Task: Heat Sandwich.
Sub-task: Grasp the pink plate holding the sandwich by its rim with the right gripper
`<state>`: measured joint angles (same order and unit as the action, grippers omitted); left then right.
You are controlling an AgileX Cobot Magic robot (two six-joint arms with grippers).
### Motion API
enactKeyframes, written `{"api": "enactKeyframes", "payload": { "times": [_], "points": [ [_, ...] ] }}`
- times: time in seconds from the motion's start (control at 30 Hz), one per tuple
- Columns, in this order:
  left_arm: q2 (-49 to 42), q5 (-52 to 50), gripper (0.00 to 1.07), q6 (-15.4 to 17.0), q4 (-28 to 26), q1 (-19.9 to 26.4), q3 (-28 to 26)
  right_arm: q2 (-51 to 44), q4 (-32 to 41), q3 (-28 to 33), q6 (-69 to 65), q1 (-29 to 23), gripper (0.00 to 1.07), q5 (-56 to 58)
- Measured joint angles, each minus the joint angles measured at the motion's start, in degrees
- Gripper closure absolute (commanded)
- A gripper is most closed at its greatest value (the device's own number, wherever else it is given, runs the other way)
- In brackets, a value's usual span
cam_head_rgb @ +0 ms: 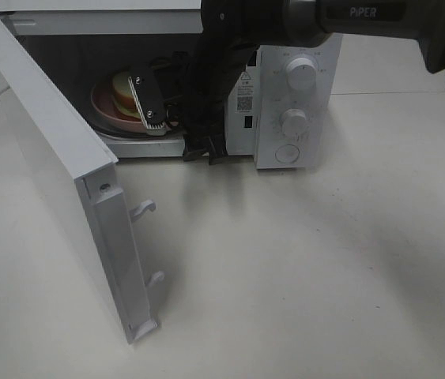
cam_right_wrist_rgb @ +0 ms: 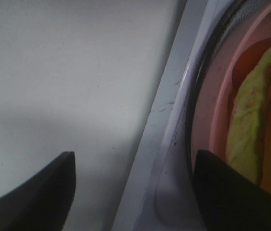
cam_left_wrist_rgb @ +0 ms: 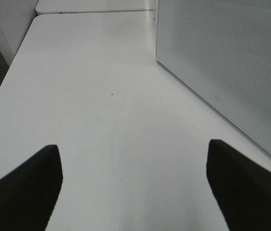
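Sandwich (cam_head_rgb: 127, 93) sits on the pink plate (cam_head_rgb: 102, 110), already inside the microwave (cam_head_rgb: 301, 118), whose door (cam_head_rgb: 48, 158) hangs wide open. The right fingers (cam_right_wrist_rgb: 34, 192) are spread at the front sill by the plate rim and don't seem to be pinching anything. Best bet is probably to back that arm straight out without nudging the plate, then swing the door shut. The left fingers (cam_left_wrist_rgb: 19, 192) are spread too, over the desk (cam_head_rgb: 301, 268) beside the microwave.
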<state>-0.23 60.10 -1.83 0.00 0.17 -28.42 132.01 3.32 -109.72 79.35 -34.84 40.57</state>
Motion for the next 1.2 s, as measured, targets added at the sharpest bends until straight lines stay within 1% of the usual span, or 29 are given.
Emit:
{"api": "enactKeyframes", "payload": {
  "times": [0.63, 0.93, 1.2],
  "points": [
    [0.00, 0.00, 0.30, 0.00, 0.00, 0.00, 0.00, 0.97, 0.17, -0.63, -0.46, 0.97, 0.40, -0.63],
    [0.00, 0.00, 0.30, 0.00, 0.00, 0.00, 0.00, 0.97, 0.29, -2.01, -0.46, 1.55, 0.41, -2.75],
    [0.00, 0.00, 0.30, 0.00, 0.00, 0.00, 0.00, 0.97, 0.52, -2.06, -1.43, 2.12, 0.41, -3.78]
  ]
}}
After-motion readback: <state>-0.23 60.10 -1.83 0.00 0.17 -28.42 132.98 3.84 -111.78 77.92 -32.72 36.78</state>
